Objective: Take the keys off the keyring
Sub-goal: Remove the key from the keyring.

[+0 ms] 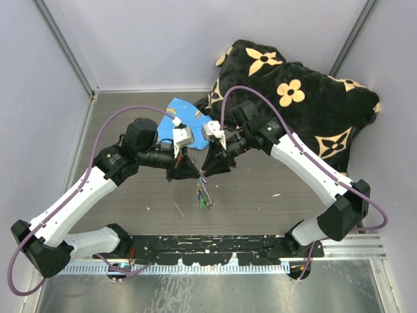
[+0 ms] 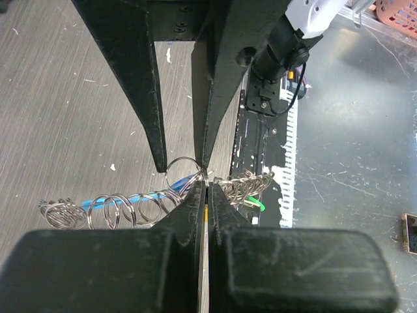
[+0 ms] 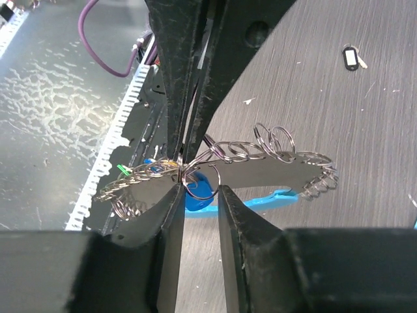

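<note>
The keyring (image 1: 203,194) is a chain of thin metal rings hanging between both grippers above the table's middle. My left gripper (image 2: 206,181) is shut on it where the rings bunch, and the chain trails off to both sides (image 2: 111,210). A green key head (image 2: 258,204) shows among the rings. My right gripper (image 3: 201,188) faces the left one; its jaws stand apart with one ring and a blue key head (image 3: 201,194) between the tips. A light-blue curved piece (image 3: 280,195) hangs behind. A dark-headed key (image 3: 350,57) lies loose on the table.
A blue printed cloth (image 1: 184,116) lies behind the grippers. A black cushion with tan flowers (image 1: 300,98) fills the back right. A black mounting rail (image 1: 208,244) runs along the near edge. A pink basket (image 2: 397,13) sits off the table.
</note>
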Motion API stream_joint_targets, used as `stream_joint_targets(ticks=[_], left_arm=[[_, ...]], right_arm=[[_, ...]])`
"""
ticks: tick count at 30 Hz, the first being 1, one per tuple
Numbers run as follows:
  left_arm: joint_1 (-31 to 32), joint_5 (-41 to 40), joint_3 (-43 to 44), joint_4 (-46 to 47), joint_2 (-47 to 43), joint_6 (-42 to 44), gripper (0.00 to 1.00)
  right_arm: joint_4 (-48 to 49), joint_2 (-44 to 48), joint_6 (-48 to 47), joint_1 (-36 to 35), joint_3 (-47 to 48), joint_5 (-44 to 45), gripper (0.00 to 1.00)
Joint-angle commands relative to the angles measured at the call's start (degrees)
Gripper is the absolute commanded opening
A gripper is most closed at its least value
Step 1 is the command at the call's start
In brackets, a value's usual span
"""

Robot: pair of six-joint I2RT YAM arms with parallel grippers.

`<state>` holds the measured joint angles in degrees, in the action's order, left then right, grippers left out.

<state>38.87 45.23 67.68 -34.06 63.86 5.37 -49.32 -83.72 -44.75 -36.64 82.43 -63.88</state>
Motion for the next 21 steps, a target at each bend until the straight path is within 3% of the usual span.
stream_joint_targets(ticks=[1,6,11,14,17,21], left_arm=[[-0.08,3.01,0.33,4.78,-1.35,-0.78,0.0],[-0.04,3.51,0.17,4.7,-1.2,-0.65,0.0],[-0.06,3.91,0.26,4.94,-0.46,-0.71,0.0],[-0.06,3.84,0.16,5.3,-0.31,-0.86,0.0],[-0.07,3.18,-0.08,5.3,-0.37,-0.88,0.0],[-0.1,2.59,-1.09,5.97,-0.93,-1.23,0.0]], right_arm=[[3.68,1.46,4.39,0.12,3.17,-2.97,0.27],[4.92,1.63,6.13,0.74,3.0,-3.8,0.19],[7.4,1.54,9.16,0.7,2.01,-4.18,0.17],[12.19,1.63,15.33,0.72,0.8,-0.01,0.17],[13.88,1.91,18.87,2.03,1.04,4.75,0.28],[13.59,3.5,19.98,6.54,1.66,-1.14,0.37]])
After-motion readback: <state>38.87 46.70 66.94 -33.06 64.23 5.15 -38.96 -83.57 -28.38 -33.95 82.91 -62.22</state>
